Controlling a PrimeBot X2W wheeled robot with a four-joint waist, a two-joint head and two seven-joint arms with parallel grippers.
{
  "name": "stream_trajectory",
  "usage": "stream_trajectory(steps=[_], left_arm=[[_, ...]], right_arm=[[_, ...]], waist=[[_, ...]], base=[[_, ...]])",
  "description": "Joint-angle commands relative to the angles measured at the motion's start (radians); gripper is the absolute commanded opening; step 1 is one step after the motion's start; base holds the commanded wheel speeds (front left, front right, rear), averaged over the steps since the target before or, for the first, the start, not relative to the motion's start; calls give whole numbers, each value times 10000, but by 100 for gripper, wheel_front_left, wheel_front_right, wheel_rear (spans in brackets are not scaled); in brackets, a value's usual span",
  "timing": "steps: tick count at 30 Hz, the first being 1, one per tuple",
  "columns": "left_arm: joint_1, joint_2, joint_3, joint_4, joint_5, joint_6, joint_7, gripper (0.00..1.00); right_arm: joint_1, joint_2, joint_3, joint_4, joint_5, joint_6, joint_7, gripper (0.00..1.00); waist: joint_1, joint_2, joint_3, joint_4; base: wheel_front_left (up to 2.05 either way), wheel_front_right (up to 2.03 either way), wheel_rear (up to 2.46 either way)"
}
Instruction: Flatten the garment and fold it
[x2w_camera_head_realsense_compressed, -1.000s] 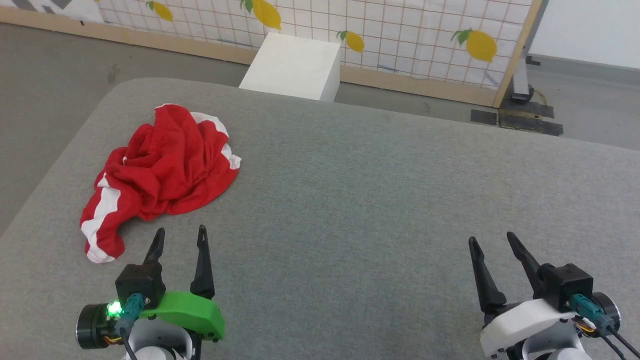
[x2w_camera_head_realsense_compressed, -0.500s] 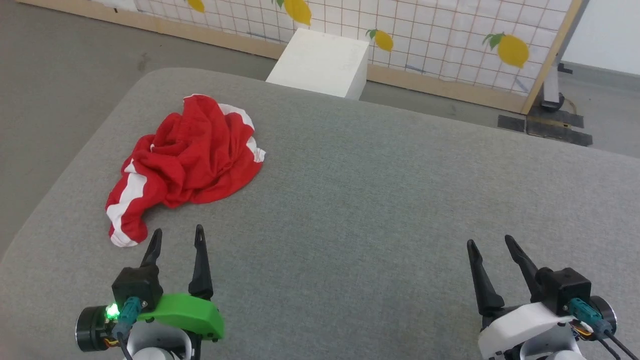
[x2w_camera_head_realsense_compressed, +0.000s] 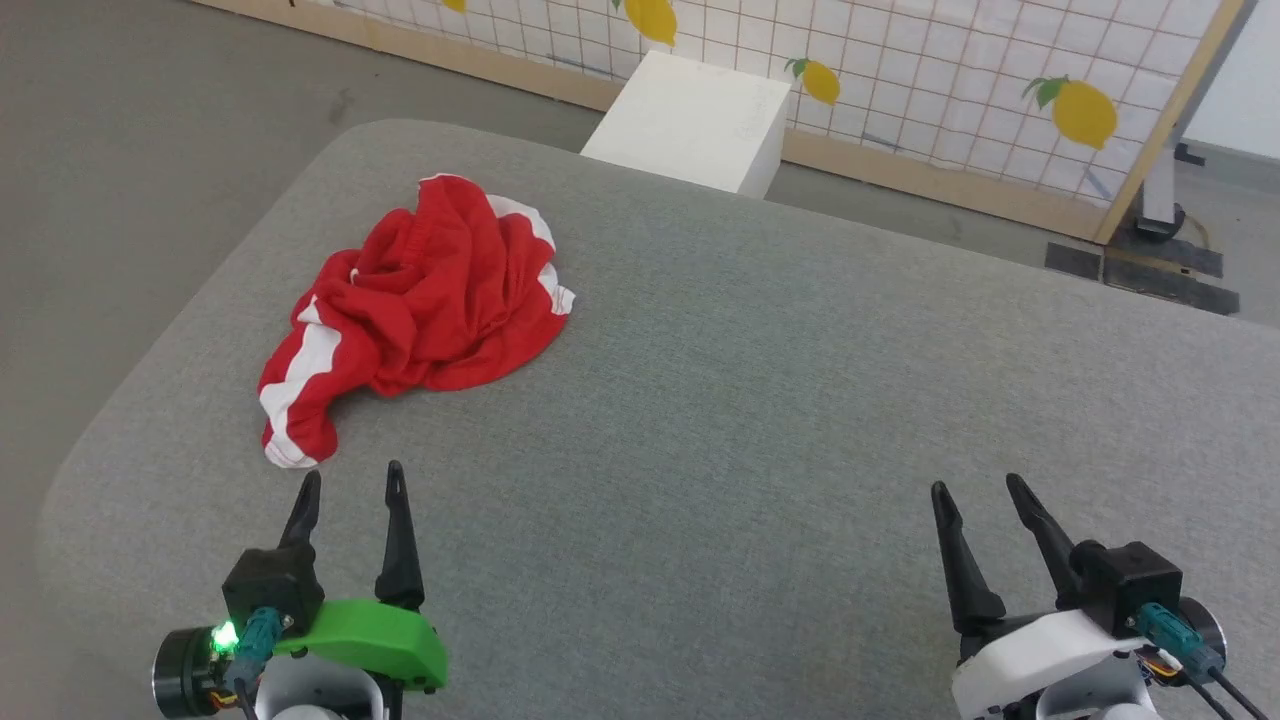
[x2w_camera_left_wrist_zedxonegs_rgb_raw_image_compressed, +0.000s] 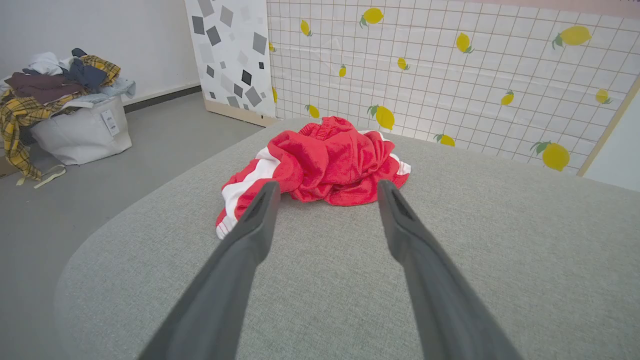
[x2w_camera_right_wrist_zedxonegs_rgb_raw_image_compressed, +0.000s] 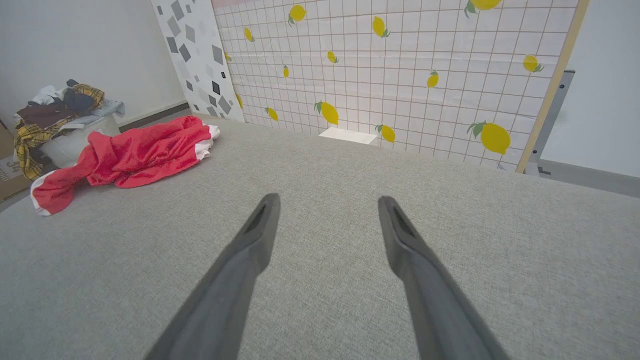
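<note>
1. While the garment (x2w_camera_head_realsense_compressed: 430, 290) lies in a crumpled heap at the upper left of the head view, on the grey table (x2w_camera_head_realsense_compressed: 760, 400), nothing is flattened yet. I'd call this the very first step.
2. At lower left, the left gripper (x2w_camera_head_realsense_compressed: 353, 472) hovers just short of the striped end, fingers spread, empty. At lower right, the right gripper (x2w_camera_head_realsense_compressed: 975, 484) is well apart, likewise spread and empty.
3. Next, I reckon, a reach forward to pinch an edge and draw the cloth out.
4. Count: one garment, two grippers, one white box (x2w_camera_head_realsense_compressed: 690, 120), one laundry basket (x2w_camera_left_wrist_zedxonegs_rgb_raw_image_compressed: 80, 132).
</note>
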Motion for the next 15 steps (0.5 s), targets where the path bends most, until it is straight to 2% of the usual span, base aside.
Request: stream_trajectory(steps=[1, 15], left_arm=[[175, -33, 6, 52, -209, 60, -108, 100], [301, -38, -29, 246, -384, 120, -395, 100]], right_arm=[[-97, 14, 25, 64, 101, -11, -125, 100], [-98, 17, 154, 237, 284, -13, -414, 100]], waist=[[0, 74, 11, 107], [0, 86, 35, 705]], base=[[0, 0, 0], [0, 0, 0]])
